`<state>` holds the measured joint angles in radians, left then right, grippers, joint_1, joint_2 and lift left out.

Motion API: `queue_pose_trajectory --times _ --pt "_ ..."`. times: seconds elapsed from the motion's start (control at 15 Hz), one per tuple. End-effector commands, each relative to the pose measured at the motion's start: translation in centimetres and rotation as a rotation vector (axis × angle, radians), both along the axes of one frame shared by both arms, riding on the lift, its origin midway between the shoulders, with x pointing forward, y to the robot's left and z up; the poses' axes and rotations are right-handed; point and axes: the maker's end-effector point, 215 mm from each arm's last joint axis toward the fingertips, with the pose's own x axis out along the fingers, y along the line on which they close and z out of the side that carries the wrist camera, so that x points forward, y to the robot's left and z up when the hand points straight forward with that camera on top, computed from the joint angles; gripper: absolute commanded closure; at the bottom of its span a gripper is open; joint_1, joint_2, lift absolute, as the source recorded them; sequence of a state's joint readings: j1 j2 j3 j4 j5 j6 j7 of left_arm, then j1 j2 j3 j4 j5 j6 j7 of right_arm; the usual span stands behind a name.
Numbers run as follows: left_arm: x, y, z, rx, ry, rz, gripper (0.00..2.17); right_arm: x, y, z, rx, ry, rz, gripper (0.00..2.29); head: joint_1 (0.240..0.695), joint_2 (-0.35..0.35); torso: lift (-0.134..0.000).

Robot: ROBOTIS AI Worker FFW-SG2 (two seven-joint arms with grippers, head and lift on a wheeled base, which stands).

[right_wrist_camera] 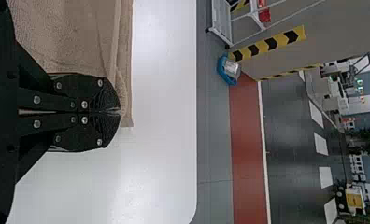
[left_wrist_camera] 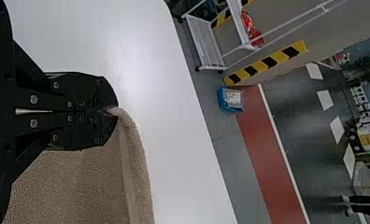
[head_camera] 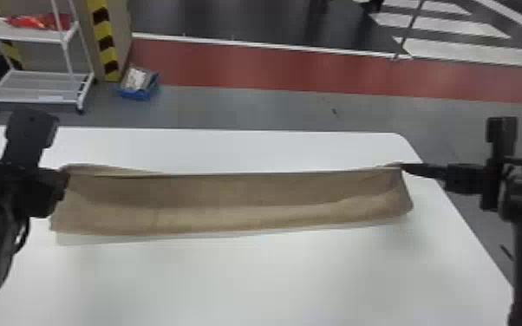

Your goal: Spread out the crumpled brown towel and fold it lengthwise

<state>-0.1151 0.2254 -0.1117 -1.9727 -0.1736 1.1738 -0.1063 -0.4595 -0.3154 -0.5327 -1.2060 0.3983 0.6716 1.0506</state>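
Two grips to log, left to right. At far left, beyond the worktop (head_camera: 238, 277), see a white cart (head_camera: 17, 38) with a red item (head_camera: 41, 21) on a shelf. Next, find the left end effector (head_camera: 66, 175) with fingers together, clamped on the far left corner of the brown towel (head_camera: 230, 190). On the floor past the far edge, note a blue bin (head_camera: 138, 93). Across the middle, record the towel as a long, narrow strip over the worktop, darker behind, lighter in front. At right, find the right end effector (head_camera: 396, 165), likewise closed on the far right corner, with cloth showing beyond the fingertips.
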Motion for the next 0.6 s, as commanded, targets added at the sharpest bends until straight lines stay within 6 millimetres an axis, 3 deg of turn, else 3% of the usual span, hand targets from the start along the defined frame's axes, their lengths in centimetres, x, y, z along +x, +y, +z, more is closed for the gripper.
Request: queue_pose_trajectory --times 0.0,0.4,0.47,0.53 --pt "-0.5 1.6 -0.3 0.037 0.019 0.030 1.60 0.6 -0.2 -1.1 -0.025 0.035 -0.019 1.41 0.695 -0.185 -0.125" --pt "-0.8 1.8 -1.5 0.052 0.045 0.038 1.58 1.5 1.8 -2.0 -0.010 0.034 -0.023 1.36 0.695 -0.160 -0.125" --pt "-0.7 1.8 -1.5 0.054 0.041 0.042 1.55 1.4 1.7 -2.5 -0.013 0.038 -0.035 1.12 0.695 -0.156 -0.125" --pt "-0.3 1.5 -1.1 0.056 0.020 0.034 1.30 1.2 1.6 -2.9 -0.019 0.043 -0.043 1.10 0.695 -0.152 -0.125"
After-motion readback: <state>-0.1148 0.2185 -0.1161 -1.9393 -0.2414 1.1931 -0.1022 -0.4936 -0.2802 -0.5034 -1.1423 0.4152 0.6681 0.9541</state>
